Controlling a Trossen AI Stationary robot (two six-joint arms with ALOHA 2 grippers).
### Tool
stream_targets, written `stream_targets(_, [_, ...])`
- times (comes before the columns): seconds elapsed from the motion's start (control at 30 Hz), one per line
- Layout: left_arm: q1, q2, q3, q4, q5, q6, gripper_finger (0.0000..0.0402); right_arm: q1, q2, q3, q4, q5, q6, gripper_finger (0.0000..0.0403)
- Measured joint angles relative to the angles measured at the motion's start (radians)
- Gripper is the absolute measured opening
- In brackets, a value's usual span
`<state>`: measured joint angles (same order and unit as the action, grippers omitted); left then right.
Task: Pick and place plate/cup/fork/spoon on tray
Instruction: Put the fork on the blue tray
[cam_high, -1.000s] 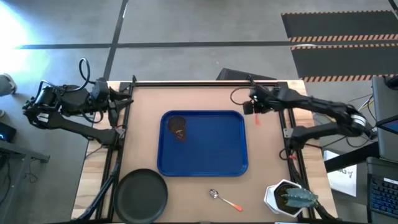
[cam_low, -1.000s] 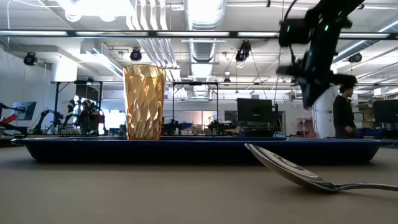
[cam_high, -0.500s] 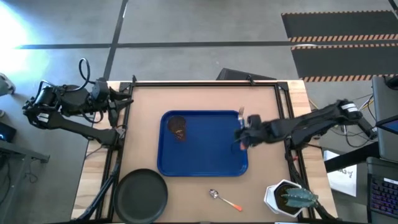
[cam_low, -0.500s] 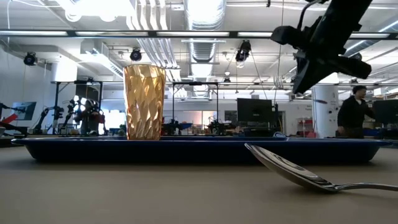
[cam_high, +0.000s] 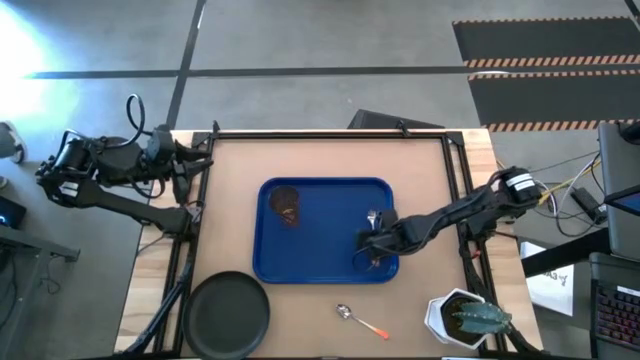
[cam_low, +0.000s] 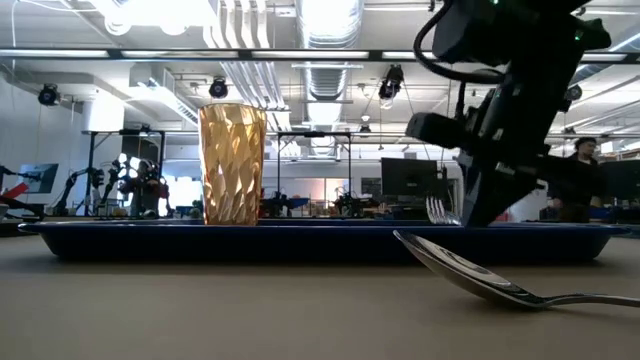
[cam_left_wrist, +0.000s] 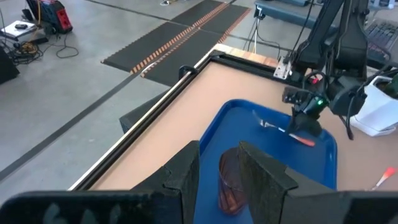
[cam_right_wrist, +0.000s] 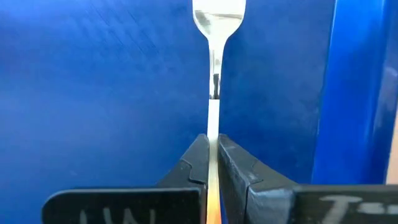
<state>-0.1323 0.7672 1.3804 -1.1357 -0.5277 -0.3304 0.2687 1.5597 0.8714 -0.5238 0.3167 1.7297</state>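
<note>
Right hand (cam_high: 372, 250) is sitting low over the tray (cam_high: 325, 262) at its 4 o'clock corner, fingers (cam_right_wrist: 200, 160) pinched tight on the fork (cam_high: 373, 222) handle. Fork is pointing toward 12 o'clock from the hand, tines over the tray floor just inside the 3 o'clock rim; in the low view its tines (cam_low: 437, 209) are showing just above the tray rim, so I can't tell whether it's touching down. Cup (cam_high: 285, 204) is standing upright in the tray's 10 o'clock corner. Plate (cam_high: 228, 312) is lying on the worktop (cam_high: 230, 190) at 7 o'clock of the tray, off it. Spoon (cam_high: 361, 321) is lying on the worktop just past the tray's 6 o'clock edge, bowl toward the tray. Left hand (cam_left_wrist: 219, 175) is parked off the worktop's 9 o'clock edge, fingers slightly apart, holding nothing.
</note>
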Motion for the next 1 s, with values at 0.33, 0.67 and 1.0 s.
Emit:
stream_targets(0.33, [0.000, -0.004, 0.000, -0.026, 0.001, -0.004, 0.0093, 0.000, -0.023, 0.003, -0.056, -0.002, -0.010, 0.0008])
stream_targets(0.67, [0.000, -0.004, 0.000, -0.026, 0.001, -0.004, 0.0093, 0.000, -0.033, 0.003, -0.092, -0.002, 0.028, 0.0008])
stream_targets(1.0, [0.000, -0.004, 0.000, -0.026, 0.000, -0.004, 0.0093, 0.000, -0.033, 0.003, -0.088, -0.007, 0.032, 0.0010])
